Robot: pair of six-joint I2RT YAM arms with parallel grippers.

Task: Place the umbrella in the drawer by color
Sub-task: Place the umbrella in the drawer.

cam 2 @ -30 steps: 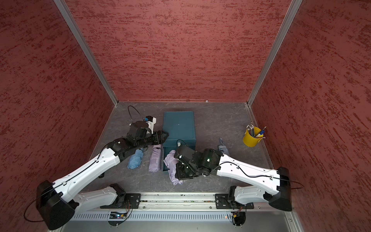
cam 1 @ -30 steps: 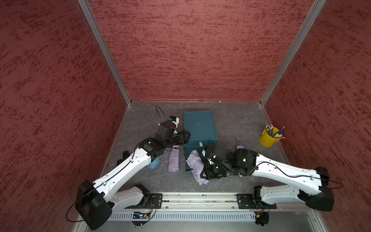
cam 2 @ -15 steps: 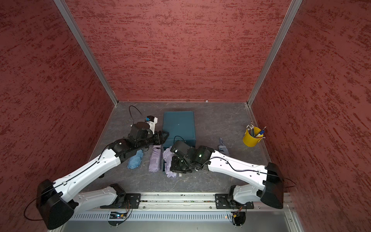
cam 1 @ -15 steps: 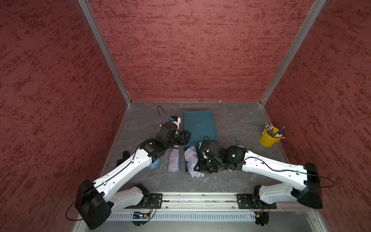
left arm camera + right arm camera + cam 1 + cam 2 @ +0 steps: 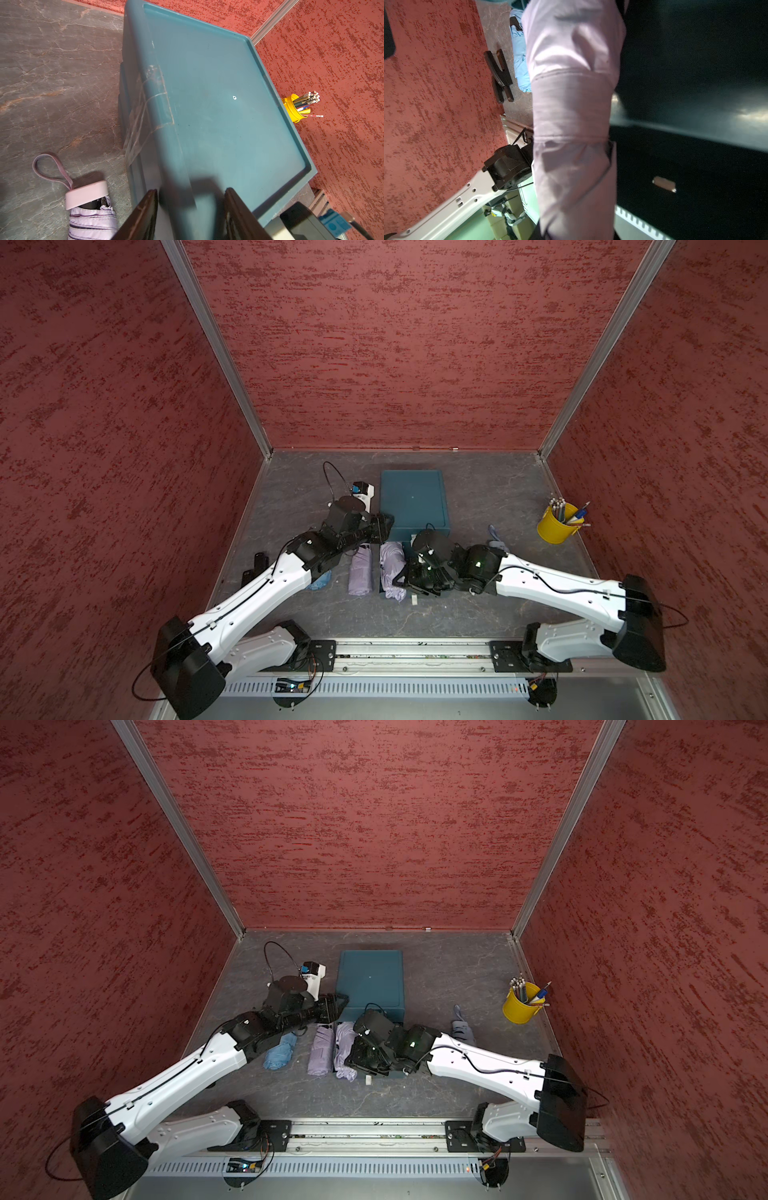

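Front of the teal drawer unit (image 5: pixel 413 497): the lower drawer (image 5: pixel 695 62) is pulled out. The right gripper (image 5: pixel 398 577) is clamped across the lilac umbrella (image 5: pixel 390 568), jaws narrow on the folded fabric. The umbrella runs along the drawer's left wall and crosses its front rim in the right wrist view. Can't tell if it rests on the drawer floor.

Left gripper (image 5: pixel 191 193): about half open, with the unit's top front-left corner between the fingers and nothing held. Contact unclear.

Markings:
- Small pale tag (image 5: pixel 414 600) on the front of the pulled-out drawer, print unreadable.
- Blue patch (image 5: pixel 356 489) on the left wrist camera housing, too small to read.
- Clear tape (image 5: pixel 145 108) strapped over the unit's top edge.
- White speck (image 5: pixel 234 97) mid-lid.
- Pens in a yellow cup (image 5: pixel 557 526), barrels too small to read.

Other items:
- Second lilac umbrella (image 5: pixel 360 574) lies on the table just left of the drawer, pink cap and wrist strap toward the unit.
- Blue umbrella (image 5: pixel 280 1052) lies left of that, partly under the left arm.
- Grey-blue umbrella (image 5: pixel 461 1025) sits behind the right arm.
- Black parts (image 5: pixel 500 76) lie by the left wall.

Surface and room:
- Grey stone-look tabletop (image 5: pixel 478 497) with pale veins.
- Red mottled wall panels (image 5: pixel 395 344) on three sides, with aluminium corner strips (image 5: pixel 216 348).
- Both arm bases sit on a rail (image 5: pixel 415 655) at the front edge.
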